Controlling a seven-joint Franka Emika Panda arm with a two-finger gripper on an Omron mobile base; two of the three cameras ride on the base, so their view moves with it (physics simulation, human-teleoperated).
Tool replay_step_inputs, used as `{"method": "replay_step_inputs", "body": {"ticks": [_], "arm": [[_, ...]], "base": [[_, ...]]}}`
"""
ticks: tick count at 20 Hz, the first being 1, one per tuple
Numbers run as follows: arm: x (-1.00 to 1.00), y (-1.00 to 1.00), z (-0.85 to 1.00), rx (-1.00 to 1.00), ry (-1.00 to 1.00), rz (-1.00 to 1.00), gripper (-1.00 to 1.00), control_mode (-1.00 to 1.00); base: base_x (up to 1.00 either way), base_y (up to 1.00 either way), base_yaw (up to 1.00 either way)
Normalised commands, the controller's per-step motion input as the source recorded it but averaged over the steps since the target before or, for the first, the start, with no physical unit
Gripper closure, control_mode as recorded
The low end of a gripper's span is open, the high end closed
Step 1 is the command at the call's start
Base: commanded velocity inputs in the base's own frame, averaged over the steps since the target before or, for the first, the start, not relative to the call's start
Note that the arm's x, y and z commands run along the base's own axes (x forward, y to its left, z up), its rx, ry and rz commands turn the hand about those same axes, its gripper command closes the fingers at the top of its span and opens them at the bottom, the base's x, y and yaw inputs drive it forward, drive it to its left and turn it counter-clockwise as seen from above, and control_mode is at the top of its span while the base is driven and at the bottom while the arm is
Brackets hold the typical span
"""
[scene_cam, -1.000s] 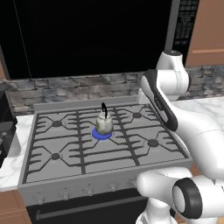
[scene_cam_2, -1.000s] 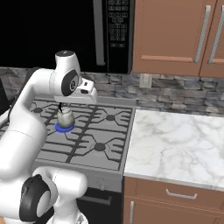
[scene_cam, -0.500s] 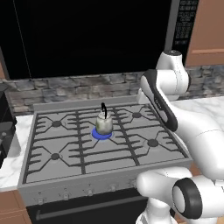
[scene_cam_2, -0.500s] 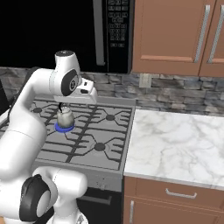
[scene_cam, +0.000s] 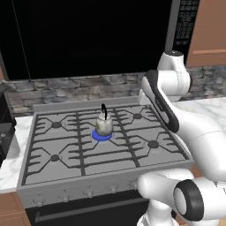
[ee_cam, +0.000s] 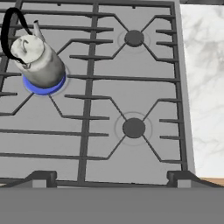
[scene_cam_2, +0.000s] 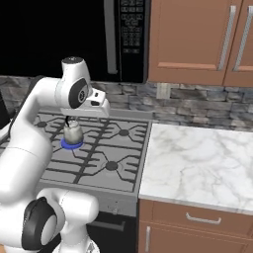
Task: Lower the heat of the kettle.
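Gripper [ee_cam: 112, 177] of my arm hangs above the stove [ee_cam: 131, 57], over its right-hand burners, fingertips well apart with nothing between them. Kettle [ee_cam: 37, 61] stands upright on the blue-lit centre burner [scene_cam: 102, 135] of that stove, well left of my gripper. Marble counter [scene_cam_2: 197, 163] adjoins the stove's right edge.

You had the kettle [scene_cam: 104, 125] [scene_cam_2: 72, 132] [ee_cam: 37, 61] upright on the stove's middle burner, over a ring of blue flame. It was small, squat and silvery-grey, its thin black arched handle standing up.
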Motion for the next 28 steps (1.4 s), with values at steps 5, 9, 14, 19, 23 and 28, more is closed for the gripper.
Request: {"method": "replay_step_inputs", "body": {"ticks": [5,9,14,19,23,28], "arm": [[0.0,0.0,0.0,0.0,0.0,0.0,-1.0,1.0],[0.0,0.0,0.0,0.0,0.0,0.0,-1.0,1.0],[-0.09,0.32,-0.14,-0.08,-0.01,0.05,-1.0,-1.0],[-0.5,0.95,-0.46,-0.39,-0.04,0.14,-1.0,-1.0],[-0.55,1.0,-0.51,-0.52,-0.02,0.21,-1.0,-1.0],[-0.43,1.0,-0.42,-0.54,0.0,0.33,-1.0,-1.0]], "base": [[0.07,-0.31,0.0],[0.1,-0.09,0.0],[0.0,0.0,0.0],[0.0,0.0,0.0],[0.0,0.0,0.0],[0.0,0.0,0.0]]}}
